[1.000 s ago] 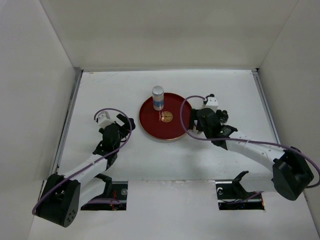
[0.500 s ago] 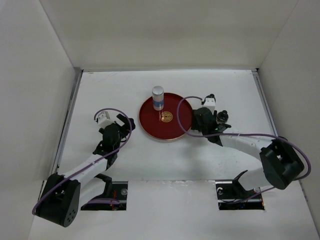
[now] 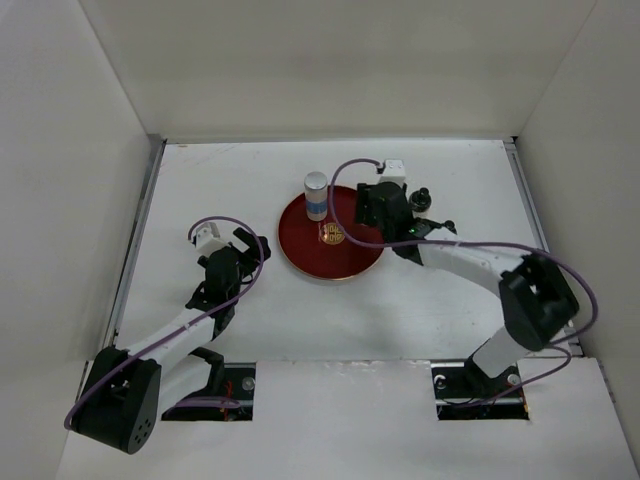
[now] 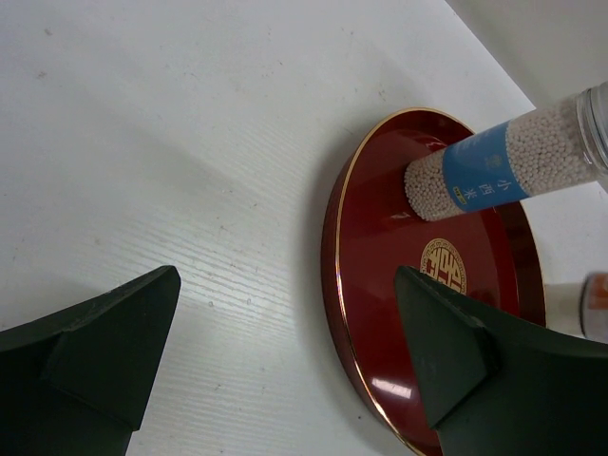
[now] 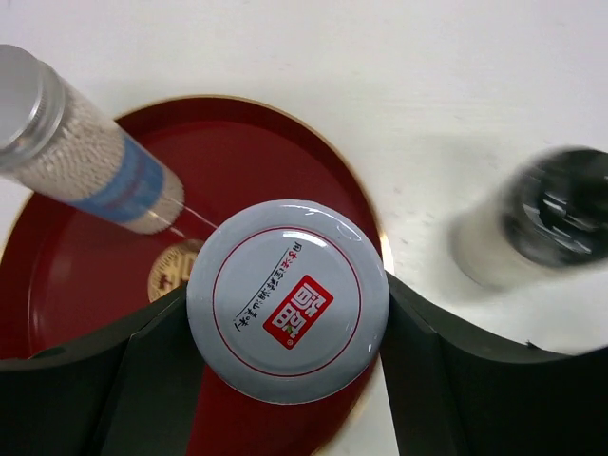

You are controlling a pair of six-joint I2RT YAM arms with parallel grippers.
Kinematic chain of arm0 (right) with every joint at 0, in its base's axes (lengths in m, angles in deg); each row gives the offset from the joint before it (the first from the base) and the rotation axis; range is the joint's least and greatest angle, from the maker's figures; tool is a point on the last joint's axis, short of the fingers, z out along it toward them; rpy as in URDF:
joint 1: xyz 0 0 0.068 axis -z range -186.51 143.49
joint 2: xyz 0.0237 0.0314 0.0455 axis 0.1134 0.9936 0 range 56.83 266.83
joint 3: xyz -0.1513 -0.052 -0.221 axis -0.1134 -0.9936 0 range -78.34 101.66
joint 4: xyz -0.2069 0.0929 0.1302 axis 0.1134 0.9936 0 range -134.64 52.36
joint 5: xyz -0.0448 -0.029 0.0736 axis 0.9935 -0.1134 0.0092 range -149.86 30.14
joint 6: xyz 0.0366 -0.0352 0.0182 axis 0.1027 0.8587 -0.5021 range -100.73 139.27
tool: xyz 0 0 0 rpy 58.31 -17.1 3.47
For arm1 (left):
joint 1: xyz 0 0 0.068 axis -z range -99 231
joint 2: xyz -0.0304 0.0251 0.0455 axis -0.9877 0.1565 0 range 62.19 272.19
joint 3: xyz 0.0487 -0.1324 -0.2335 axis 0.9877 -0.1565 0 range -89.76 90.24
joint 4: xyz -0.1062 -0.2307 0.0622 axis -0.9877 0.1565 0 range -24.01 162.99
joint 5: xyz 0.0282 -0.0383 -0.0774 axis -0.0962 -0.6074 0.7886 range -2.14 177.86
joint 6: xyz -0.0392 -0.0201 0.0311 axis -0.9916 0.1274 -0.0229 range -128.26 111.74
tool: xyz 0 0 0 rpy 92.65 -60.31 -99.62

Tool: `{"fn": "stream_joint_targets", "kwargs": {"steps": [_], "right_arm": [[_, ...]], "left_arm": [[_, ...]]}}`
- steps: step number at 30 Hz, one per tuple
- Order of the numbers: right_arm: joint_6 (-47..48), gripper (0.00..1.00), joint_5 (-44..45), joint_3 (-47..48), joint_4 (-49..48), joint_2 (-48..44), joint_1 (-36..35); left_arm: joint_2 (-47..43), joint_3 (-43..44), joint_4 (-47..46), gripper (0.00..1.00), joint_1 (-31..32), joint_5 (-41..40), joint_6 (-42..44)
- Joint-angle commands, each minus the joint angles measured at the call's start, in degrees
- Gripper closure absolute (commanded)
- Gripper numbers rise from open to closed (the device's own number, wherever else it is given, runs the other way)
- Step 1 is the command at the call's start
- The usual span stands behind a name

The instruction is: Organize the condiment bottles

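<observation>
My right gripper (image 5: pixel 288 313) is shut on the short pale-lidded jar (image 5: pixel 288 299), its fingers (image 5: pixel 142 370) pressed against both sides of the lid. It holds the jar over the right rim of the red tray (image 5: pixel 76 275). The taller white bottle with a blue band (image 3: pixel 316 195) stands at the back of the tray (image 3: pixel 300 262). A tan dark-capped bottle (image 5: pixel 541 223), blurred, stands on the table just right of the tray. My left gripper (image 4: pixel 285 351) is open and holds nothing, above the table left of the tray (image 4: pixel 380 237).
White walls close in the table on the left, back and right. In the top view my right arm (image 3: pixel 470 262) reaches across the table's right half, with a dark-capped bottle (image 3: pixel 424 195) just behind it.
My right gripper has shut on the pale-lidded jar and carried it back and to the left, over the tray's right rim. The left arm has not moved.
</observation>
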Motion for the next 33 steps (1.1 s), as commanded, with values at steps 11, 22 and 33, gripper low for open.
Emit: {"fn": "stream_joint_targets", "kwargs": {"steps": [11, 22, 33], "right_arm": [[2.76, 0.31, -4.54, 18.31, -11.56, 22.13, 1.24], [2.33, 0.01, -3.32, 5.41, -8.23, 0.81, 6.33], [1.97, 0.02, -0.76, 4.33, 3.20, 0.33, 16.97]], "left_arm": [[-2.32, -0.16, -2.28, 0.00, 0.02, -0.77, 0.23], [-1.35, 0.10, -2.36, 0.00, -0.06, -0.33, 0.05], [0.40, 0.54, -3.07, 0.00, 0.29, -0.42, -0.21]]}}
